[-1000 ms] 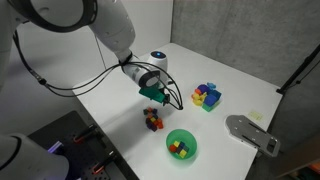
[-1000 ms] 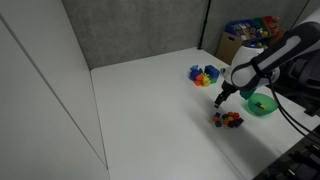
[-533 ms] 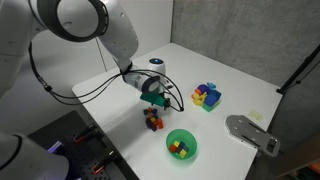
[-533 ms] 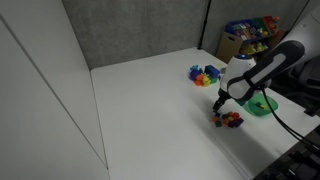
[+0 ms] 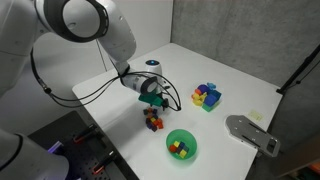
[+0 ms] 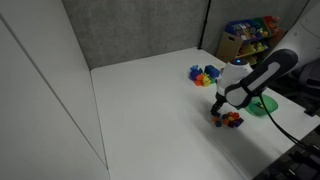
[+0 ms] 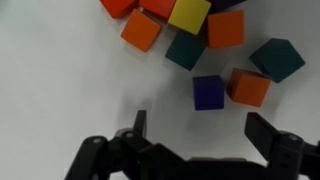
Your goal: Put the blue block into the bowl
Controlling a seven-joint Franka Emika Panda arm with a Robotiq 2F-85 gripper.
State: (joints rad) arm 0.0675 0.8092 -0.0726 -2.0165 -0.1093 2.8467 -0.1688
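The blue block (image 7: 208, 92) is a tiny dark-blue cube lying on the white table among orange, yellow and teal cubes. In the wrist view it sits just ahead of my open gripper (image 7: 200, 125), between the lines of the two fingers. In both exterior views the gripper (image 5: 152, 105) (image 6: 218, 105) hangs low over the small pile of cubes (image 5: 153, 121) (image 6: 228, 118). The green bowl (image 5: 181, 144) (image 6: 262, 105) stands beside the pile and holds a few small cubes. The gripper holds nothing.
A cluster of larger blue, purple, yellow and red blocks (image 5: 206, 96) (image 6: 204, 74) stands farther back on the table. A grey metal plate (image 5: 250, 133) lies at the table edge. Shelves with coloured items (image 6: 248, 38) stand behind.
The arm has lowered and the gripper has come down closer to the pile of cubes. The cubes and the bowl have not moved.
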